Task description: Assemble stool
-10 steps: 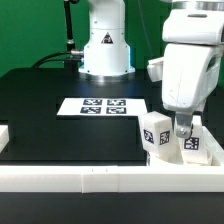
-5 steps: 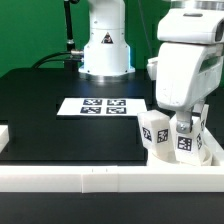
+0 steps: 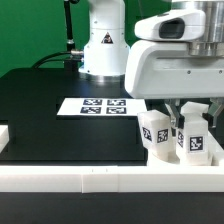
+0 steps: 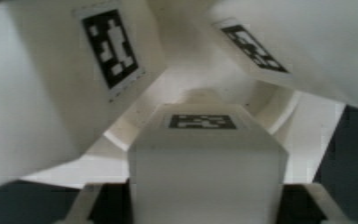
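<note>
My gripper is shut on a white stool leg with a black-and-white tag, at the exterior view's right near the front rail. The leg stands between the fingers. A second tagged leg stands just to its left, close beside it. In the wrist view the held leg fills the middle between my fingers, my gripper closed round it. Two other tagged white pieces lean in beyond it. The round seat is not clearly in view.
The marker board lies flat on the black table behind the legs. A long white rail edges the table's front, with a short rail at the left. The robot base stands at the back.
The wrist has swung round, so the white hand now spreads wide across the upper right. The held leg has just been gripped and not yet lifted. The other leg has not moved.
</note>
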Available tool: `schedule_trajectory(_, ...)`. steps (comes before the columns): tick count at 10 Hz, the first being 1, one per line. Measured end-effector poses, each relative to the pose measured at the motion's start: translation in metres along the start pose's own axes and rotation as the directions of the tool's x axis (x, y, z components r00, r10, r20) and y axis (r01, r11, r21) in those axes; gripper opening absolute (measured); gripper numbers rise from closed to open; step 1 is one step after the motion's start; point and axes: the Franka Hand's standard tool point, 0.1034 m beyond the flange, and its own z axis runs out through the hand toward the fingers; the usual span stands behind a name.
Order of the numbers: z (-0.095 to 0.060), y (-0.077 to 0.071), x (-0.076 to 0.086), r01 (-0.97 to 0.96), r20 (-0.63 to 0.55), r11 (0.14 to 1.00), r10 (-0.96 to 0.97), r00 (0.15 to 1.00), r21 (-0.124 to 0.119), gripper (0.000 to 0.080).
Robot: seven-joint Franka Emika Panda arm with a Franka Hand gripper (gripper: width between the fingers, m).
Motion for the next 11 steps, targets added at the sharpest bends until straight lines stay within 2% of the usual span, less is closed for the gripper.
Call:
schedule_trajectory(1, 0.002, -0.005, -0.002, -0.181, 0.003, 0.983, 0.181, 0.983, 0.005, 0.0343)
schedule_trajectory(3, 0.002, -0.009, -0.002, -0.387, 0.008, 0.922, 0.387, 0.922, 0.011, 0.0343)
schedule_trajectory(7, 0.002, -0.011, -0.003, -0.664, 0.025, 0.748, 0.663, 0.748, 0.019, 0.0343)
schedule_trajectory(9, 0.004, -0.015, -0.005, -0.895, 0.048, 0.442, 0.894, 0.445, 0.063, 0.0343)
schedule_trajectory(10, 0.004, -0.014, -0.005, -0.939, 0.070, 0.334, 0.938, 0.340, 0.080, 0.0343)
schedule_trajectory(11, 0.004, -0.017, -0.004, -0.985, 0.103, 0.153, 0.981, 0.162, 0.084, 0.0343)
